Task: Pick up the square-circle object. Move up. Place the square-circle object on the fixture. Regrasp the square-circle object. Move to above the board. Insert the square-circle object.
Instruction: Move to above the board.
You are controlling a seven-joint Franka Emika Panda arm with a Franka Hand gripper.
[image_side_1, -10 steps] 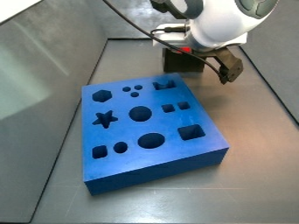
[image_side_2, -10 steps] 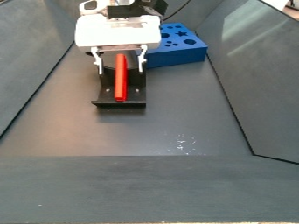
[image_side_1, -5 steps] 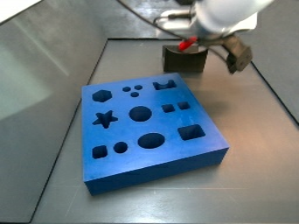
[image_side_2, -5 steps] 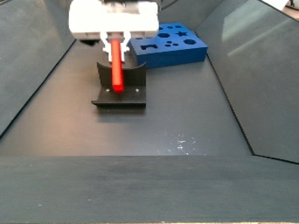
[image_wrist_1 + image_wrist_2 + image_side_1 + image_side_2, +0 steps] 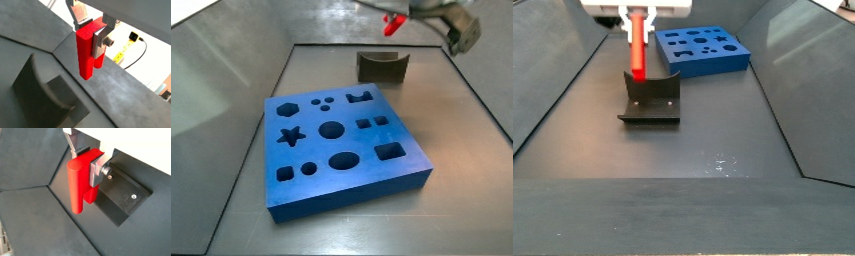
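The gripper (image 5: 91, 31) sits at the top of the frame, its flat silver fingers (image 5: 101, 169) pinching the smooth red peg (image 5: 79, 182); the peg hangs above the dark notched fixture (image 5: 649, 98); the thick blue board (image 5: 342, 148), cut with shaped holes, lies apart.

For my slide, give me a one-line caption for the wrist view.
Gripper shut on the slim red-orange peg, raised above the dark fixture.
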